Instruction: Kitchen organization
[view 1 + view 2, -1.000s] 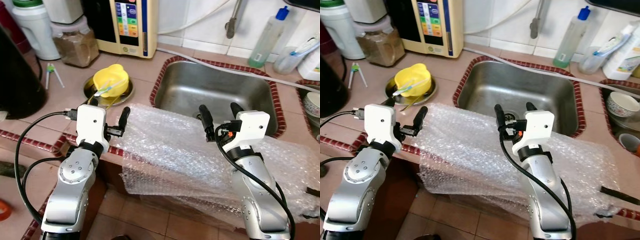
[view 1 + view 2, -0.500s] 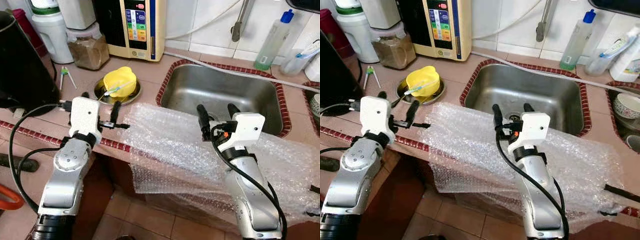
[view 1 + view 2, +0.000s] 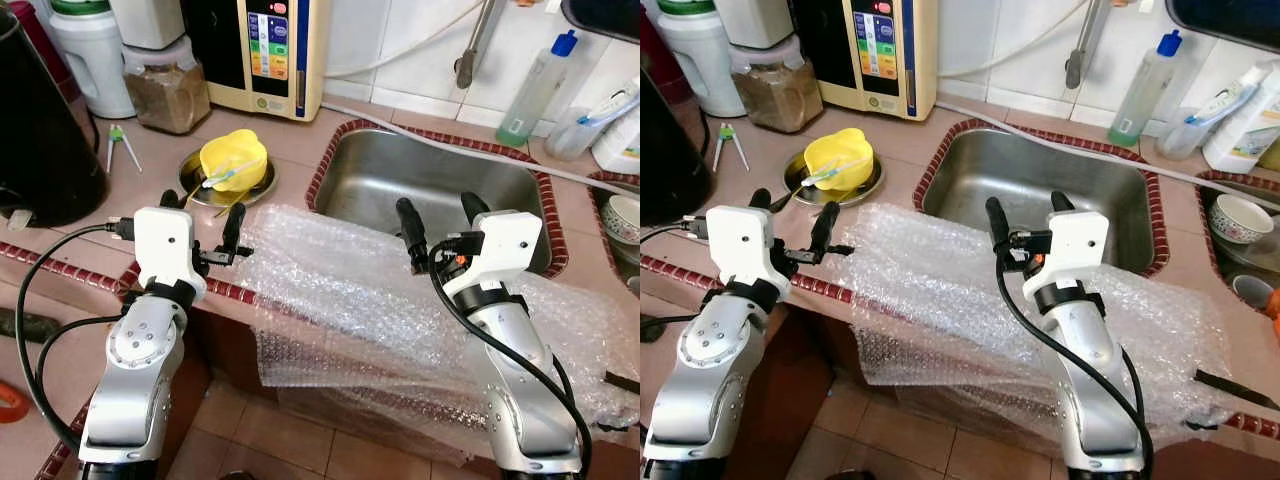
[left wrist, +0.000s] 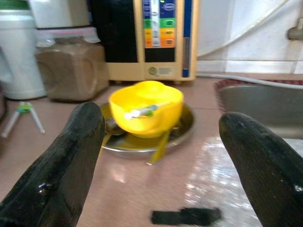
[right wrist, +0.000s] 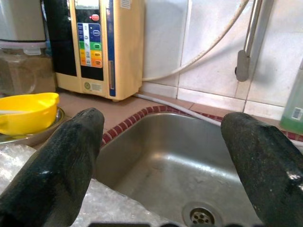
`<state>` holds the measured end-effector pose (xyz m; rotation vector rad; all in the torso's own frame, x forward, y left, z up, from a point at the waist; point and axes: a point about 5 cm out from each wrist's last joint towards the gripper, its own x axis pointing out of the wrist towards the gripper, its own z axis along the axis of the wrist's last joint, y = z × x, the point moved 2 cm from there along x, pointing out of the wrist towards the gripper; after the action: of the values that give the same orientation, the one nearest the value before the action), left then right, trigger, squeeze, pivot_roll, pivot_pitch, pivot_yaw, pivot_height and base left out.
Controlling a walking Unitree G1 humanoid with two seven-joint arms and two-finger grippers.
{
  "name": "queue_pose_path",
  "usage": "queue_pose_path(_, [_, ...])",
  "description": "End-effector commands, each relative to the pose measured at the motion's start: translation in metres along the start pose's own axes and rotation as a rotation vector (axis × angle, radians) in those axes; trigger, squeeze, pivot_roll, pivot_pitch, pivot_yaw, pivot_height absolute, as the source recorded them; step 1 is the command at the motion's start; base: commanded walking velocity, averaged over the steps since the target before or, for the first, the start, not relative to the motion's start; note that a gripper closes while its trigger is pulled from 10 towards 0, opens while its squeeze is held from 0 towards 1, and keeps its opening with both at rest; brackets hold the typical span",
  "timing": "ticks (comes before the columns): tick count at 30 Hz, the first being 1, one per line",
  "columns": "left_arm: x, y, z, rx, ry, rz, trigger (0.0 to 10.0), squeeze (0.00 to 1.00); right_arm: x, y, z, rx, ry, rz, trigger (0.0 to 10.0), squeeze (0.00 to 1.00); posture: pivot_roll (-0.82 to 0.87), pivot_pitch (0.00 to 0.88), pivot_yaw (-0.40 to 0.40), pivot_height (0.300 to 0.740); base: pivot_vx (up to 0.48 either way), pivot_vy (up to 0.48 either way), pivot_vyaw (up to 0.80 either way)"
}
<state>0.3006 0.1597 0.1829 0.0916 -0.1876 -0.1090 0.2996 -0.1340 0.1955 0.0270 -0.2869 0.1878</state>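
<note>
A yellow bowl (image 3: 232,160) with a utensil in it sits on a round metal plate (image 3: 262,188) on the tiled counter, left of the steel sink (image 3: 430,180). A large sheet of bubble wrap (image 3: 370,290) lies across the counter's front edge and hangs down over it. My left gripper (image 3: 203,208) is open and empty, hovering just in front of the bowl at the wrap's left edge. My right gripper (image 3: 437,208) is open and empty above the wrap, pointing at the sink. In the left wrist view the yellow bowl (image 4: 147,108) sits straight ahead between the fingers.
A black kettle (image 3: 40,120) stands at the far left. A jar of brown powder (image 3: 165,85), a white jug (image 3: 95,60) and a water machine (image 3: 270,50) line the back wall. A soap bottle (image 3: 535,90) and a patterned bowl (image 3: 625,215) are on the right.
The head view has shifted only slightly, so the whole scene sits nearly the same. Both arms hold about the same raised pose over the wrap, grippers still open.
</note>
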Motion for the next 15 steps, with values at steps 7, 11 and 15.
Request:
queue_pose_path(7, [-0.0013, -0.0069, 0.0028, -0.019, -0.002, -0.030, 10.0, 0.00, -0.0012, 0.0018, 0.0032, -0.014, 0.001, 0.023, 10.0, 0.00, 0.11, 0.128, -0.068, 0.740, 0.000, 0.000, 0.00])
queue_pose_path(11, [-0.0020, -0.0085, 0.0026, -0.023, 0.000, -0.036, 10.0, 0.00, -0.0016, 0.0011, 0.0034, -0.016, 0.004, 0.022, 10.0, 0.00, 0.11, 0.129, -0.067, 0.740, 0.000, 0.000, 0.00])
queue_pose_path(15, [-0.0022, -0.0094, 0.0025, -0.025, 0.001, -0.039, 10.0, 0.00, -0.0019, 0.0009, 0.0033, -0.017, 0.005, 0.021, 10.0, 0.00, 0.11, 0.129, -0.067, 0.740, 0.000, 0.000, 0.00])
